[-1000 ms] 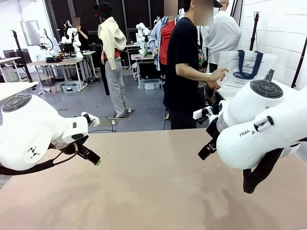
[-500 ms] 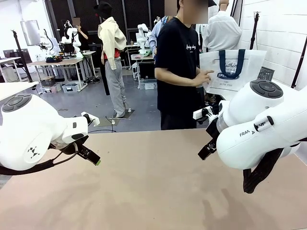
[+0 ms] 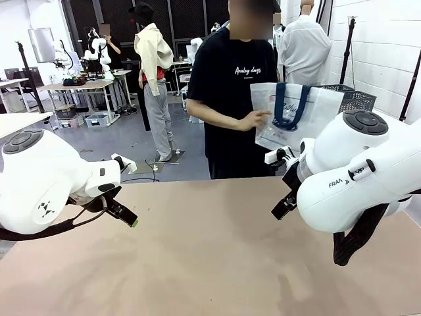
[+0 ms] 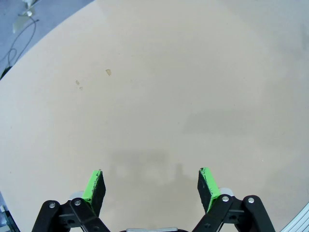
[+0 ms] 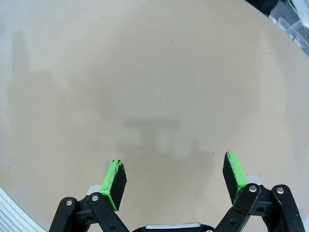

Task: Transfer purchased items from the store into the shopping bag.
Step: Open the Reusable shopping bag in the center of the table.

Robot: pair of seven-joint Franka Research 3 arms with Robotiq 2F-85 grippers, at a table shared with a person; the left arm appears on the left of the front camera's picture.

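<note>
As a hand [image 3: 252,120] holds it, shopping bag [image 3: 321,110] — translucent, navy-strapped

Translucent white shopping bag [image 3: 296,117], navy handles and dark print, was held aloft, tilted, by a person's hand [image 3: 253,120] beyond the table's [image 3: 210,250] far edge, dark grey lattice basket [image 3: 356,99] was partly seen farther beyond that edge.

Matt, smooth table [image 3: 210,263]; translucent, slightly glossy plastic shopping bag [image 3: 321,117], cloth-like straps [image 3: 289,110]; glossy white arm shells [image 3: 368,178].
</note>
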